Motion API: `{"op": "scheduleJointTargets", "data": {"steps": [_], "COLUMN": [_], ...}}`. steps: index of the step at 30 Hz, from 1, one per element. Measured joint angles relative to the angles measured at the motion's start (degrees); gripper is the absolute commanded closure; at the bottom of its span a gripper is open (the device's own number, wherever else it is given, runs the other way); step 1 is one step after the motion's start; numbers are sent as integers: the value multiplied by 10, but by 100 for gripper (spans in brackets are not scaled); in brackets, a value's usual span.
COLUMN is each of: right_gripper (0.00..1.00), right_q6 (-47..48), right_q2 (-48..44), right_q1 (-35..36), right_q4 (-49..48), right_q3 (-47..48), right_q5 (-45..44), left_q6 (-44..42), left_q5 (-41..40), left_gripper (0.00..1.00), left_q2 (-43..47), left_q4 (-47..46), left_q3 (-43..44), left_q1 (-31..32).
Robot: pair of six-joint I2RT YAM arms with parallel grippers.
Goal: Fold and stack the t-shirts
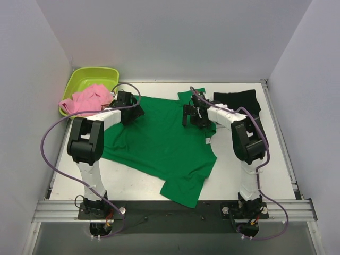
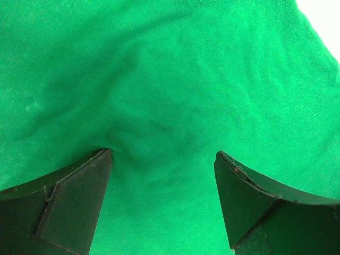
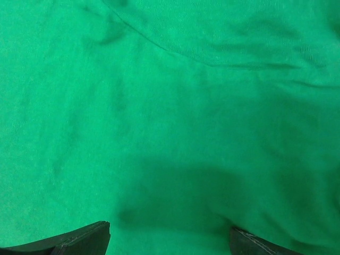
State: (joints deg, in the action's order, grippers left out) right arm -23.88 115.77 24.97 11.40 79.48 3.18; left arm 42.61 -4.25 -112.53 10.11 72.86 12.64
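Note:
The bright green t-shirt [image 1: 164, 141] lies spread across the middle of the table. It fills the left wrist view [image 2: 170, 79] and the right wrist view [image 3: 170, 106]. My left gripper [image 1: 131, 111] is open, low over the shirt's far left part, its fingertips [image 2: 87, 175] pressing into the cloth. My right gripper [image 1: 195, 116] is open over the shirt's far right part near the collar, its fingertips [image 3: 85, 239] just above the cloth. The black t-shirt [image 1: 239, 101] lies folded at the far right. The pink t-shirt [image 1: 87, 100] is crumpled in the tub.
A lime-green plastic tub [image 1: 85, 79] stands at the far left corner with the pink shirt hanging over its rim. White walls close the table on three sides. Purple cables loop from both arms.

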Motion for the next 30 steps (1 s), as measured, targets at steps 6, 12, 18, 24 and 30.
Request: {"op": "scheduleJointTargets", "data": {"steps": [6,12,18,24,30], "right_gripper": [5,3,1,0,0], "right_q6": [15,33,47,47,43], "right_q2": [64,86,33,-56,-44], "right_q1": [-34,-46,-53,-116,-195], "right_q4": [43,75,103,107,106], "right_q3": [105,158,162,184,203], "right_q5": [23,31,23,27,30], "left_q6": [2,12,24,32,36], "left_q5": [9,26,45,57,68], "left_gripper": [12,12,5,3,3], "left_q2": [-34,-45,-7,111,175], "left_q4": [-5,-9,0,-2,-17], "left_q3": [43,61,41,8,-20], "left_q1": [-2,-6,-10,-15,-15]}}
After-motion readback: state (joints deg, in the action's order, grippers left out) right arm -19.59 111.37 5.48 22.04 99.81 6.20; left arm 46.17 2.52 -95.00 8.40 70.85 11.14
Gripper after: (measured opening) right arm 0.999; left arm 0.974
